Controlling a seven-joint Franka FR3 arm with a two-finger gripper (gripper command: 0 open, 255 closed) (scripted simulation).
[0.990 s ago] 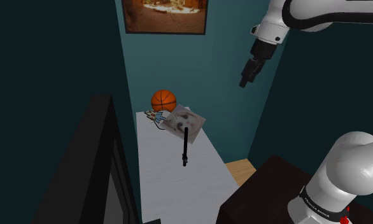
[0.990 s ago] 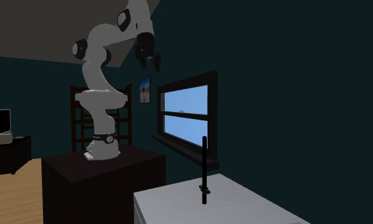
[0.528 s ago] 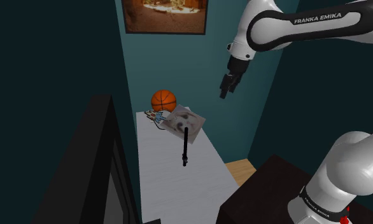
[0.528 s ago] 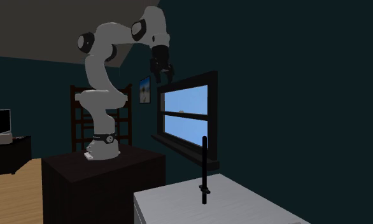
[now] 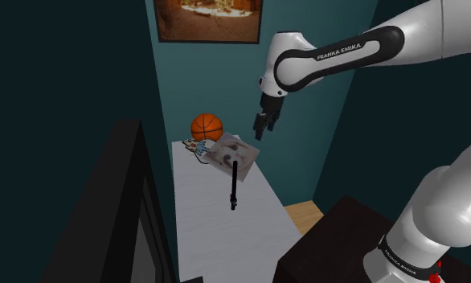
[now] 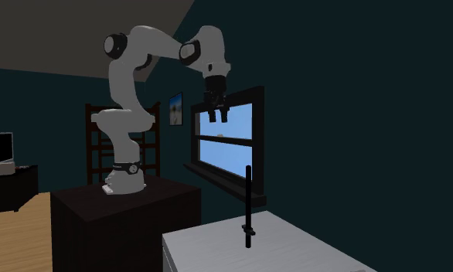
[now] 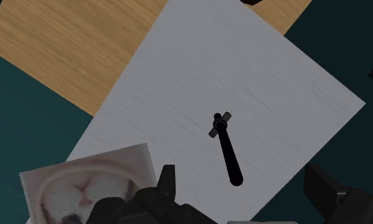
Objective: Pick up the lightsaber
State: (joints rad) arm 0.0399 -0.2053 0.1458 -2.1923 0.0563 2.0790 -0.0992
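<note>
The lightsaber (image 5: 235, 186) is a thin black rod with a small crossguard near its lower end, standing upright on the white table (image 5: 218, 237). It rises near the table's front edge (image 6: 249, 205) in the second exterior view. My black gripper (image 5: 262, 125) hangs open and empty in the air, well above the table and to the shoulder view's right of the rod. Against the window it shows two fingers spread apart (image 6: 216, 116). In the wrist view the lightsaber (image 7: 226, 147) lies far below, between the spread fingers (image 7: 168, 181) of the gripper (image 7: 242, 191).
An orange basketball (image 5: 206, 127), a square card printed with a pale animal's face and a small blue-orange object (image 5: 195, 146) sit at the table's far end. A black window frame (image 5: 129, 209) borders the table's left. The dark stand (image 5: 338, 241) and wooden floor (image 5: 305, 213) lie right.
The arm has swung down and to the shoulder view's left, bringing the gripper from high at the right to above the table's far part. The fingers stayed open. The lightsaber has not moved.
</note>
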